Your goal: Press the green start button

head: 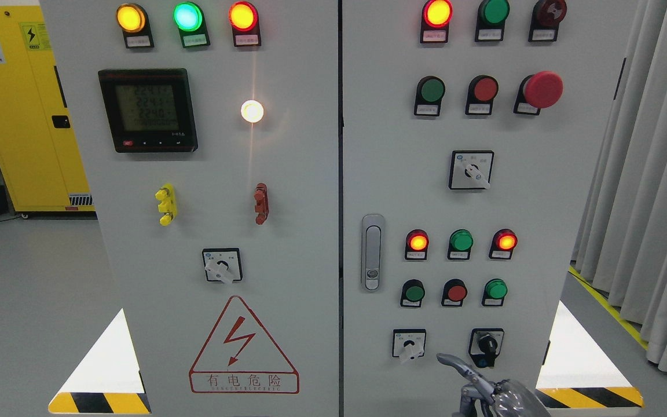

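Observation:
The grey control cabinet (542, 191) has two doors. Its right door carries three green push buttons: one in the upper row (429, 90) beside a red button (485, 88), and two in the lower row, at the left (413, 292) and at the right (495, 288). Their labels are too small to read. My right hand (472, 385) shows at the bottom edge, below the lower row and just below the black key switch (487, 346). It holds nothing and touches no button. Most of it is cut off. The left hand is out of view.
A red mushroom stop button (543, 90) sticks out at the upper right. Rotary switches (471, 170) (409, 346), a door handle (372, 252) and lit red lamps (418, 241) (506, 240) are near the lower buttons. Curtains (652, 174) hang at the right, and a yellow cabinet (26, 116) stands at the left.

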`<action>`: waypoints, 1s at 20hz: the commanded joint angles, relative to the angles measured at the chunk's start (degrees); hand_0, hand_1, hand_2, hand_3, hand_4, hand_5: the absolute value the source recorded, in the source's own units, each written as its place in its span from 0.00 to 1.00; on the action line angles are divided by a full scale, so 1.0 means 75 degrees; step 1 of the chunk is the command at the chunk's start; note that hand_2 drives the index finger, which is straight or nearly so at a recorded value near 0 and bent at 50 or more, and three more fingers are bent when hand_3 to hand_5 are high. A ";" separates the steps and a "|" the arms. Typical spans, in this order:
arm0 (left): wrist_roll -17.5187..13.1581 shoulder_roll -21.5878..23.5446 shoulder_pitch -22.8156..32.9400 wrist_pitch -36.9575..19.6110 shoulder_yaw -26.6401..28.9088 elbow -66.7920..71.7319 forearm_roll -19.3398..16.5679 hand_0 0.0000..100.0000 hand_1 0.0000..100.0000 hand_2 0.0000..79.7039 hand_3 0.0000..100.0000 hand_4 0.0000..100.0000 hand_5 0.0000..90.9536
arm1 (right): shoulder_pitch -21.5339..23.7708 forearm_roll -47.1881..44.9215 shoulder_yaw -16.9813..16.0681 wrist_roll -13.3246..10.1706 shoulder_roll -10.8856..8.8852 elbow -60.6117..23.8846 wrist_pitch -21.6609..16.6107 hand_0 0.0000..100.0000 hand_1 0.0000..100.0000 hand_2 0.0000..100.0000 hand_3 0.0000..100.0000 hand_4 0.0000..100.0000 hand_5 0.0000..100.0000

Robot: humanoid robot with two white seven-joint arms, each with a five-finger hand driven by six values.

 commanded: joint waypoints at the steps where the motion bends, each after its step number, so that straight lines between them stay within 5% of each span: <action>1: -0.0003 0.0000 -0.0222 0.0001 -0.0004 -0.0211 0.0000 0.12 0.56 0.00 0.00 0.00 0.00 | 0.1344 -0.1730 -0.0346 -0.0048 0.0026 -0.0645 0.0123 1.00 0.73 0.00 0.57 0.60 0.52; 2: -0.0003 0.0000 -0.0222 0.0001 0.0007 -0.0211 0.0000 0.12 0.56 0.00 0.00 0.00 0.00 | 0.1508 -0.2093 -0.0323 -0.0037 0.0015 -0.0703 0.0135 1.00 0.69 0.00 0.40 0.41 0.38; 3: -0.0003 0.0000 -0.0222 0.0001 -0.0004 -0.0211 0.0000 0.12 0.56 0.00 0.00 0.00 0.00 | 0.1603 -0.2468 -0.0276 -0.0013 0.0003 -0.0727 0.0135 1.00 0.64 0.00 0.15 0.14 0.14; 4: -0.0003 0.0000 -0.0222 0.0001 0.0007 -0.0211 0.0000 0.12 0.56 0.00 0.00 0.00 0.00 | 0.1627 -0.2785 -0.0253 0.0033 -0.0020 -0.0727 0.0135 0.92 0.61 0.00 0.03 0.03 0.01; 9: -0.0003 0.0000 -0.0222 0.0001 -0.0004 -0.0211 0.0000 0.12 0.56 0.00 0.00 0.00 0.00 | 0.1499 -0.3046 -0.0124 0.0069 -0.0067 -0.0739 0.0368 0.75 0.57 0.00 0.00 0.00 0.00; 20: -0.0003 0.0000 -0.0222 0.0001 -0.0004 -0.0211 0.0000 0.12 0.56 0.00 0.00 0.00 0.00 | 0.1252 -0.3070 0.0240 0.0362 -0.0149 -0.0739 0.0650 0.64 0.57 0.00 0.00 0.00 0.00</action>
